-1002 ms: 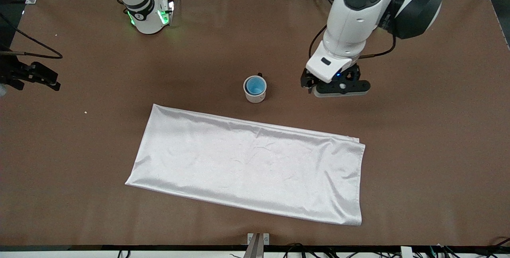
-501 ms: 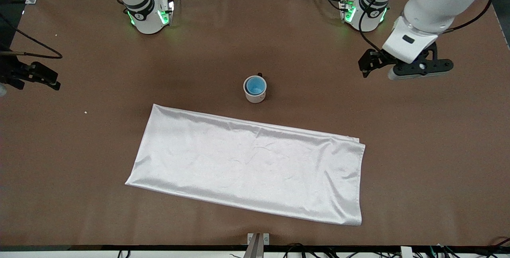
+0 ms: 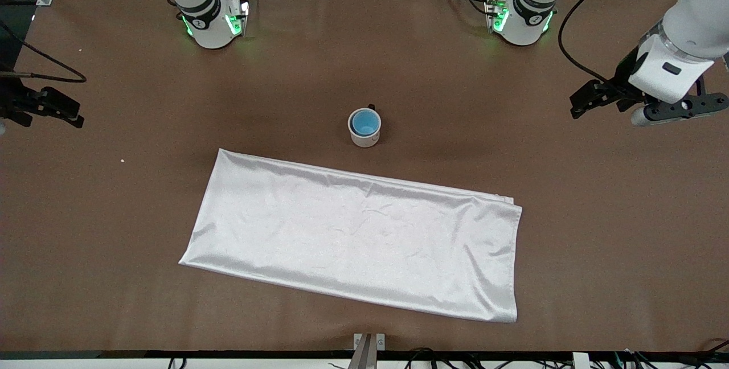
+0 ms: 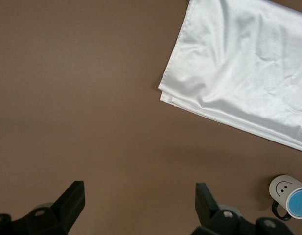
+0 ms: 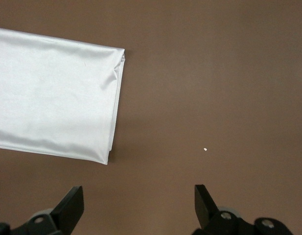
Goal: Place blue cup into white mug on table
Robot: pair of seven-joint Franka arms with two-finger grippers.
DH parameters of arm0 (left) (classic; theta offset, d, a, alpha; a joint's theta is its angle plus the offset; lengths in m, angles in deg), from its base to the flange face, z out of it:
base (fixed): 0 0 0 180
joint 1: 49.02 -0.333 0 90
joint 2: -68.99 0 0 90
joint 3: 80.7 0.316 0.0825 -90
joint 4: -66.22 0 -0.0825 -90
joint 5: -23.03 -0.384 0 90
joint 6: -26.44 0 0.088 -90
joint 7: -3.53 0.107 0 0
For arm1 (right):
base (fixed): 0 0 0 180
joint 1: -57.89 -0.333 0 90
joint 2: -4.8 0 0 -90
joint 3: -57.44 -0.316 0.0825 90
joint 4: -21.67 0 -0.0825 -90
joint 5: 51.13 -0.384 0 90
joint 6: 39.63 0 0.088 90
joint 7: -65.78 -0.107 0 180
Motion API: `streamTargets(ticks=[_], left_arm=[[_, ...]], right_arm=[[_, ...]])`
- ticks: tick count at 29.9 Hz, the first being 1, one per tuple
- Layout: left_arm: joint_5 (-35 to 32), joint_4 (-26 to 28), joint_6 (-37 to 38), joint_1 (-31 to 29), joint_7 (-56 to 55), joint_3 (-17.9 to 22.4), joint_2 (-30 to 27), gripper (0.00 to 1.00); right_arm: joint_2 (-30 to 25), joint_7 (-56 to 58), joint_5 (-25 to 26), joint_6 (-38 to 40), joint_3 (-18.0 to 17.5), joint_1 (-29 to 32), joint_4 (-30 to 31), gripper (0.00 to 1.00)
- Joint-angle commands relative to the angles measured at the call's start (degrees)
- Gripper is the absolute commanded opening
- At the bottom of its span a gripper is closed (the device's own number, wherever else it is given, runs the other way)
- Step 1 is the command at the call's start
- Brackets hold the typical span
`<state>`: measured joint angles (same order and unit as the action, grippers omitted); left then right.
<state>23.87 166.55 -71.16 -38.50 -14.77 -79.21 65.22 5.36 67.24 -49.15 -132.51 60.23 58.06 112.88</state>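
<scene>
Blue cup [image 3: 365, 123] sits nested inside white mug [image 3: 364, 128], mid-tabletop [image 3: 114, 187], just past the white cloth [image 3: 353, 241] from the front camera. Left gripper [image 4: 138, 205] well apart from it, up over bare tabletop at its own arm's end, jaws wide, empty. Right gripper [image 5: 136, 203] at the other end, waiting, also wide and empty. Risk looks small: a low arm sweep could clip the mug or snag the cloth.

one blue cup [image 3: 365, 123], one white mug [image 3: 364, 136], one white cloth [image 3: 353, 238], two arms.
</scene>
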Motion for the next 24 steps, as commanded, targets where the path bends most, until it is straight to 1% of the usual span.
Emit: streamTargets(ticks=[1,10,17,24], left_arm=[[1.45,-2.24,0.31,-2.25,1.17,-0.7,1.83,1.0],[1.27,-3.91,0.31,-2.87,3.36,-1.32,2.8,1.0],[1.27,-5.05,0.31,-4.45,3.28,-4.48,3.42,1.0],[0.83,-5.23,0.48,-4.19,4.85,-4.57,3.42,1.0]], right_arm=[[0.06,1.0,-0.66,1.12,0.38,0.09,-1.03,1.0],[0.41,1.0,-0.66,1.12,0.38,0.0,-0.95,1.0],[0.06,1.26,-0.66,1.47,0.38,0.09,-0.94,1.0],[0.23,1.62,-0.66,1.12,0.2,-0.17,-1.03,1.0]])
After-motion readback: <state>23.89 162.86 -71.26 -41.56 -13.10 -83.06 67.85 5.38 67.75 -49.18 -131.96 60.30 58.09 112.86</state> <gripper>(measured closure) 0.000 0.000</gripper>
